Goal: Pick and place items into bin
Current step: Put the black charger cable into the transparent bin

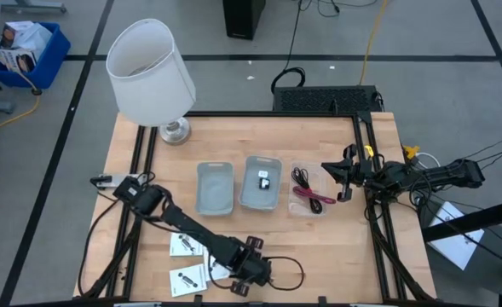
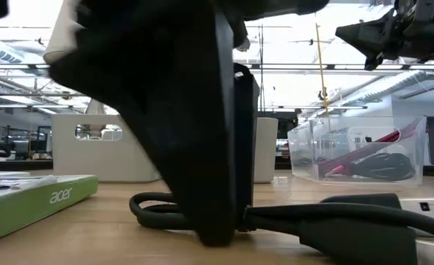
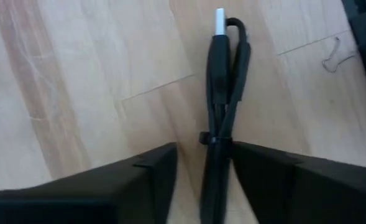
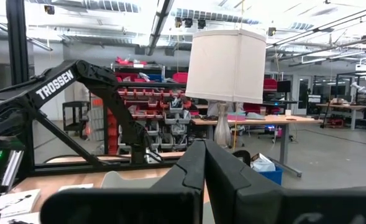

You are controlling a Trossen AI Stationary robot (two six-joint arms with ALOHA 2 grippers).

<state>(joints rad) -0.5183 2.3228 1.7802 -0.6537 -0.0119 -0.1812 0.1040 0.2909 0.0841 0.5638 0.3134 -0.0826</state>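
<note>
My left gripper [image 1: 249, 271] is low at the table's near edge and open. Its fingers stand on either side of a black cable [image 3: 220, 81], whose silver-tipped plug [image 3: 220, 22] points away from the gripper. The cable lies on the wood in a loop [image 1: 289, 271]. Three white packets [image 1: 185, 246] [image 1: 187, 280] lie flat to the gripper's left. Two grey bins [image 1: 215, 188] [image 1: 261, 182] stand at mid-table, and the right one holds a small dark item. My right gripper [image 1: 343, 176] hovers shut above the table's right side. My left gripper comes down from above with its fingers [image 3: 257, 174] across the cable's bundled stretch [image 3: 215, 155], just behind the plug. The cable lies on the table. Whether either finger touches it, I cannot tell.
A clear container [image 1: 310, 192] with a red-and-black cable bundle sits right of the bins, under my right gripper. The big white lamp [image 1: 152, 72] stands at the far left corner. In the low view, a flat green Acer-labelled thing [image 2: 32, 202] lies near the left finger [image 2: 217, 184].
</note>
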